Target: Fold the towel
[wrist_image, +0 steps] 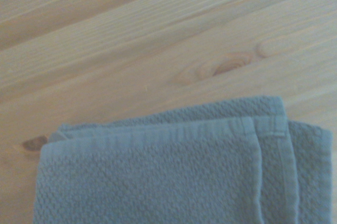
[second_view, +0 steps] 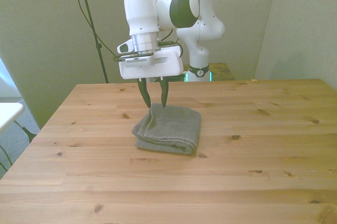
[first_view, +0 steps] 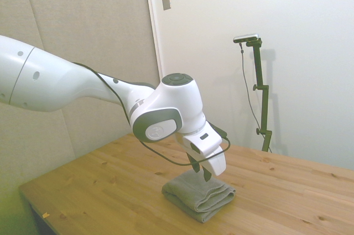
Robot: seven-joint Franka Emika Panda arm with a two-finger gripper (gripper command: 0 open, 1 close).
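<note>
The grey towel [second_view: 169, 128] lies folded into a thick, layered rectangle near the middle of the wooden table [second_view: 263, 171]. It also shows in the side view, towel [first_view: 199, 195], and close up in the wrist view, towel [wrist_image: 174, 171], where stacked hemmed edges and a corner are visible. My gripper [second_view: 156, 105] points down at a slight tilt over the towel's far corner on the front view's left. Its dark fingers [second_view: 145, 93] stand apart, with the tips just above the cloth. From the side, the gripper [first_view: 201, 173] hovers right over the towel's top.
Bare wooden tabletop [first_view: 99, 185] surrounds the towel on all sides. A white edge [second_view: 9, 112] pokes in past the table at the front view's left.
</note>
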